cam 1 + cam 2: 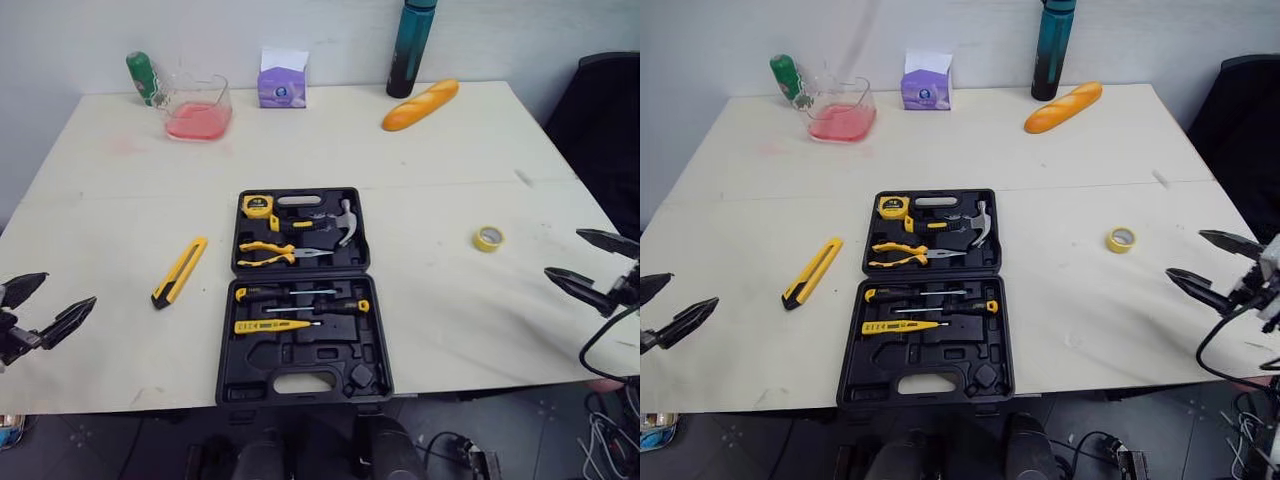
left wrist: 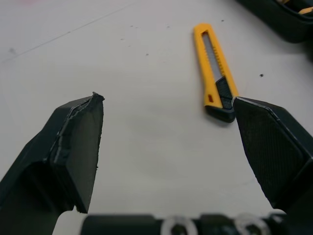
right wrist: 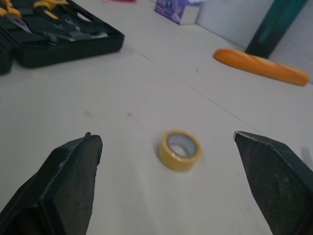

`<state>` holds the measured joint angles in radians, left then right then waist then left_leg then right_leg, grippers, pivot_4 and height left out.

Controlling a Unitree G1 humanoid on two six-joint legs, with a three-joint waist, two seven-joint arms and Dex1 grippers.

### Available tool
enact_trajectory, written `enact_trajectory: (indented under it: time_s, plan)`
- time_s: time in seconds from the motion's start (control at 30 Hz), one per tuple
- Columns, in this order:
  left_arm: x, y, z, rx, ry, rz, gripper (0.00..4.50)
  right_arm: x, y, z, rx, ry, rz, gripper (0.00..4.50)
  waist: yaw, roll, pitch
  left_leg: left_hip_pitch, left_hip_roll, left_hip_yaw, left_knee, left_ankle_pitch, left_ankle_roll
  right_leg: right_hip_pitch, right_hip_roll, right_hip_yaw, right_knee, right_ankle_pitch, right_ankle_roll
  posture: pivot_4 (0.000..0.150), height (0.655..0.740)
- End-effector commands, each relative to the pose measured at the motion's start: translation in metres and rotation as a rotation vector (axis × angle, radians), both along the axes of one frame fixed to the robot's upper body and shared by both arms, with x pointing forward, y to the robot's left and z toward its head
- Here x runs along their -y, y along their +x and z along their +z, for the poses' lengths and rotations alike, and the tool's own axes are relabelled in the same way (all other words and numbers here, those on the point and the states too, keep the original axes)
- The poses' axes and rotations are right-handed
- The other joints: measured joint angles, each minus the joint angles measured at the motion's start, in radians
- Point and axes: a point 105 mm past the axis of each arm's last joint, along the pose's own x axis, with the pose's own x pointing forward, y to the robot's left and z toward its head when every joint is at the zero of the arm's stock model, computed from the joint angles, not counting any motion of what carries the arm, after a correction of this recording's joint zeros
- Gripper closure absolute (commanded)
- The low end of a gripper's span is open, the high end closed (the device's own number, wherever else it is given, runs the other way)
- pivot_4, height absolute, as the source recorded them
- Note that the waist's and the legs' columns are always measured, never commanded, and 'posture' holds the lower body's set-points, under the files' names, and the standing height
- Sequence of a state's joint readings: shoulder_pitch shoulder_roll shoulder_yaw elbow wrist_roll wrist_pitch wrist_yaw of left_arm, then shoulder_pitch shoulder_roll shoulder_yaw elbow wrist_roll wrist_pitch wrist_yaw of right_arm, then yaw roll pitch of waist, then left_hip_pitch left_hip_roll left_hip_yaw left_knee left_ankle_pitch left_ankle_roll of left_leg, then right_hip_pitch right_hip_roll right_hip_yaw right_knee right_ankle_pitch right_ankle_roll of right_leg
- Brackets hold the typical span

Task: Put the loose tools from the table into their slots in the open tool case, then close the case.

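Note:
The black tool case lies open in the middle of the white table, with a tape measure, hammer, pliers and screwdrivers in its slots. A yellow utility knife lies loose to the left of the case. A yellow tape roll lies loose to its right. My left gripper hovers open at the table's front left, short of the knife, with nothing between its fingers. My right gripper is open and empty at the right edge, just short of the tape roll.
Along the back of the table stand a green can, a clear jug of pink liquid, a purple tissue box and a teal bottle. A bread loaf lies beside the bottle. A black chair stands at the right.

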<state>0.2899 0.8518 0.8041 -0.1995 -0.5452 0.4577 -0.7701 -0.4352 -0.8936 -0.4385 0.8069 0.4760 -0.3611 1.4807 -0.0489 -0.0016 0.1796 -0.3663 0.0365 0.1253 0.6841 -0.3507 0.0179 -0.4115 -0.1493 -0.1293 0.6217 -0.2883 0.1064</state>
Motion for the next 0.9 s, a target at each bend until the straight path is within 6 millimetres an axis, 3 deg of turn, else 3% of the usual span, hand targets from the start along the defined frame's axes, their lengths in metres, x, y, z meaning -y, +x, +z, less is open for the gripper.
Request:
enact_trajectory:
  time_s: [0.03,0.2,0.3,0.53,0.8,0.9]
  plan:
    - [0.011,0.002,0.007,-0.039,-0.037,-0.008,0.09,-0.022,-0.002,0.016,0.061,0.022,0.090,0.00,0.002,0.000,0.000,0.000,0.000,0.000,0.000,0.000,0.000,0.000,0.000,0.000,0.000,0.000,0.000,0.150,0.7400]
    - [0.034,0.014,0.002,-0.129,-0.056,0.000,0.09,-0.068,-0.006,0.018,0.070,0.048,0.242,0.00,0.017,0.000,0.000,0.000,0.000,-0.001,0.000,0.000,0.000,0.000,0.000,0.001,0.000,0.000,0.000,0.150,0.7400]
    - [0.044,0.026,0.002,-0.146,-0.073,0.029,0.09,-0.083,-0.009,0.019,0.062,0.066,0.281,0.00,0.026,0.001,0.000,0.000,-0.002,-0.002,0.000,0.001,0.000,0.000,0.000,0.004,0.000,0.000,0.000,0.150,0.7400]
    - [0.076,0.052,-0.006,-0.207,-0.099,-0.002,0.09,-0.109,-0.013,0.019,0.039,0.095,0.365,0.00,0.045,0.000,0.000,-0.001,-0.004,-0.003,0.000,0.002,0.000,0.000,0.000,0.007,0.001,0.000,0.000,0.150,0.7400]
    - [0.097,0.074,-0.019,-0.273,-0.089,-0.018,0.09,-0.128,-0.016,0.018,0.027,0.097,0.405,0.00,0.048,0.000,0.000,-0.001,-0.004,-0.002,0.000,0.004,0.001,0.000,0.002,0.001,0.002,0.000,0.001,0.150,0.7400]
    - [0.094,0.082,-0.025,-0.282,-0.066,0.012,0.09,-0.131,-0.016,0.019,0.031,0.097,0.408,0.00,0.047,0.000,0.001,-0.001,-0.005,-0.002,0.000,0.004,0.001,0.000,0.002,0.001,0.002,0.000,0.001,0.150,0.7400]
